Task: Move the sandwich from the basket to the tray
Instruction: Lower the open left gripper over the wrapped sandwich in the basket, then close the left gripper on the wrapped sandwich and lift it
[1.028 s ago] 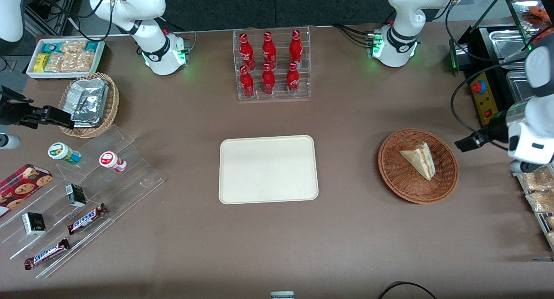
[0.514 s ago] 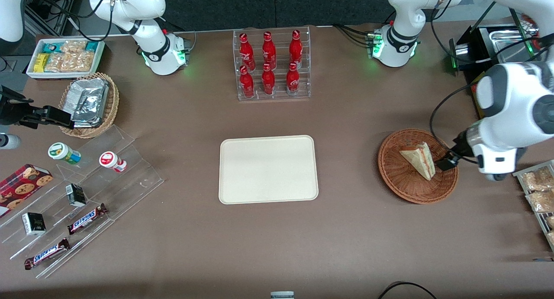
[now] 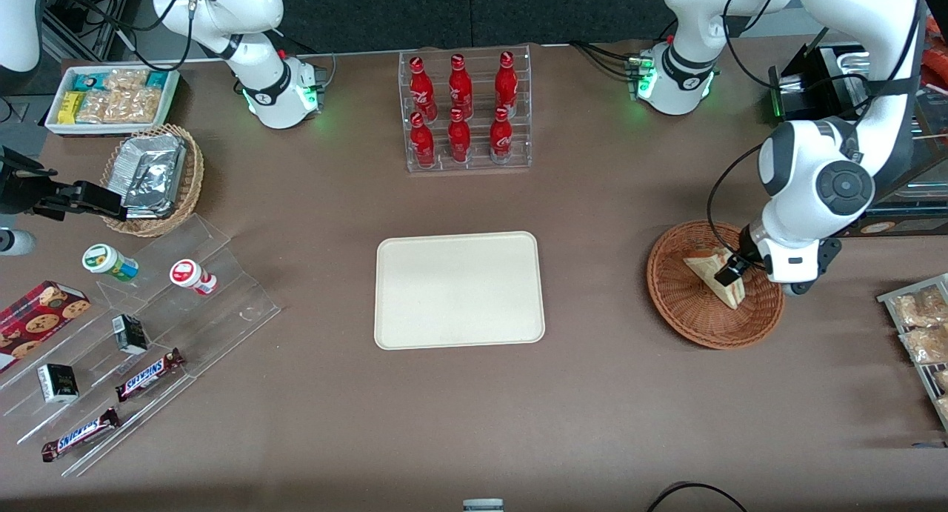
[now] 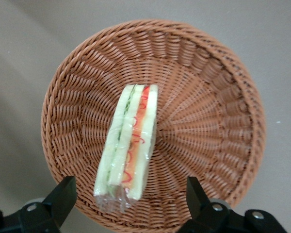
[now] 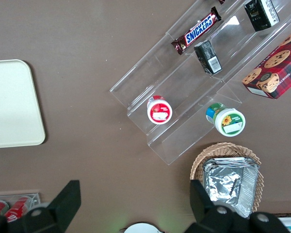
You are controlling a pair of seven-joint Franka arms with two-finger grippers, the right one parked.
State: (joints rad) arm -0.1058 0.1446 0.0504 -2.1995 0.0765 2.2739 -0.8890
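Sandwich point(image 4: 127, 145) is sitting in the reddish-brown wicker basket point(image 3: 685, 316), wrapped in clear film, with the red and green filling stripes showing along its cut edge. It lies roughly in the middle of the bowl, resting on the weave. The basket itself sits on the brown worktop point(image 3: 607, 393) toward the working arm's end.

The left arm's gripper point(image 3: 726, 273) hangs right over the sandwich, and in the wrist view the two dark fingers point(image 4: 63, 194) are spread wide apart, one on each side of the wedge, not touching it and holding nothing. So it's released and hovering, nothing grasped yet.

The cream tray point(image 3: 459, 290) lies flat around the middle of the worktop, well apart from the basket, nothing on it.

Farther from the front camera than the tray there's a clear rack with six red bottles point(image 3: 463, 112) standing upright in two rows.
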